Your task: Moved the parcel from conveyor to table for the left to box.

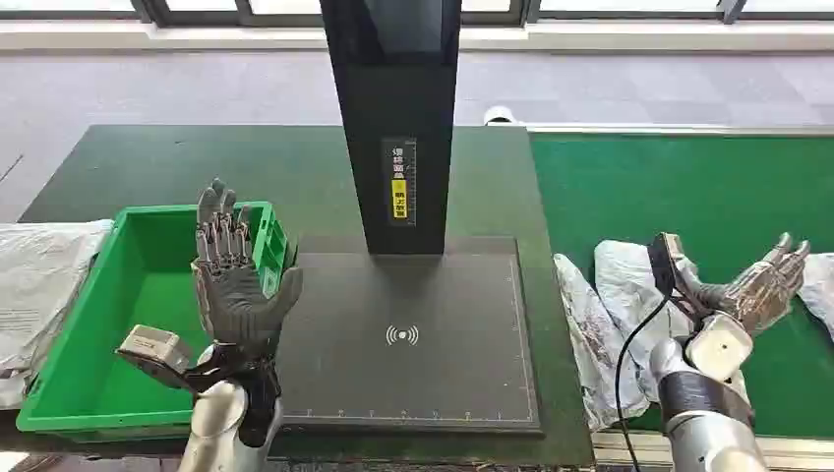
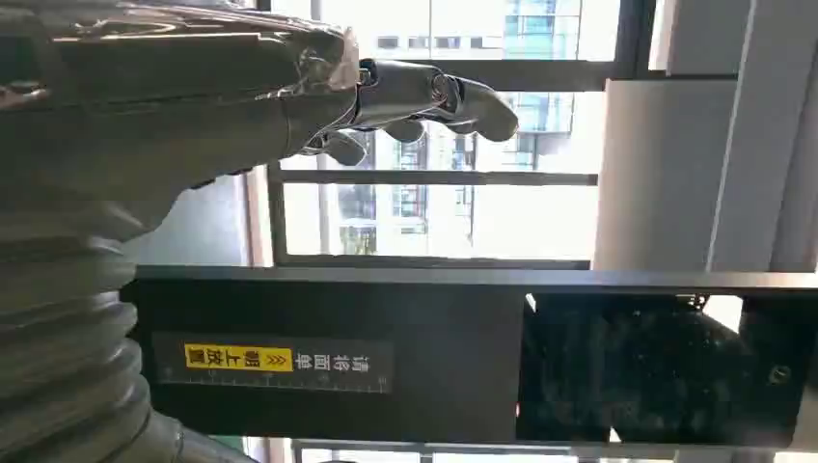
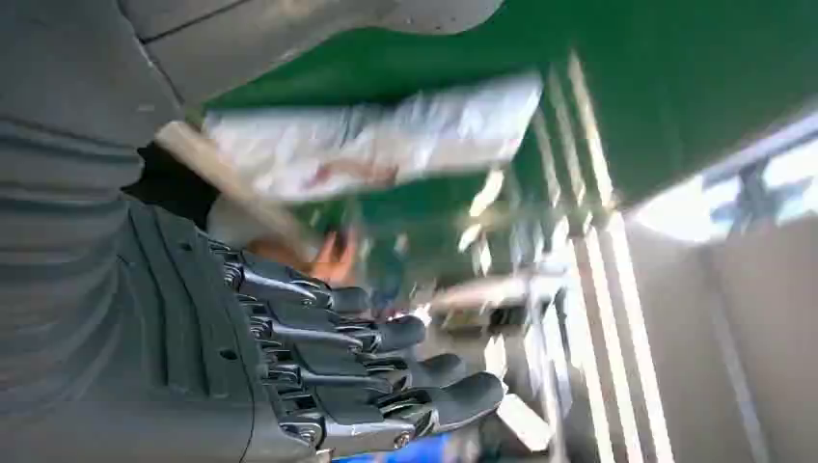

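Note:
White plastic parcels [image 1: 629, 285] lie on the green conveyor belt [image 1: 688, 187] at the right; one more [image 1: 818, 290] sits at the far right edge. My right hand [image 1: 762, 285] hovers over the belt between them, fingers spread, holding nothing. In the right wrist view its fingers [image 3: 386, 371] are apart, with a blurred white parcel [image 3: 386, 140] beyond. My left hand [image 1: 231, 280] is raised, palm up and fingers straight, above the right wall of the green box [image 1: 69, 344]. The left wrist view has its fingers [image 2: 424, 96] empty against the windows.
A dark scanner pad [image 1: 413, 334] with a black post [image 1: 393, 118] stands on the table between box and conveyor. More white parcels [image 1: 34, 285] are heaped left of the box. A black cable [image 1: 639, 334] hangs by my right wrist.

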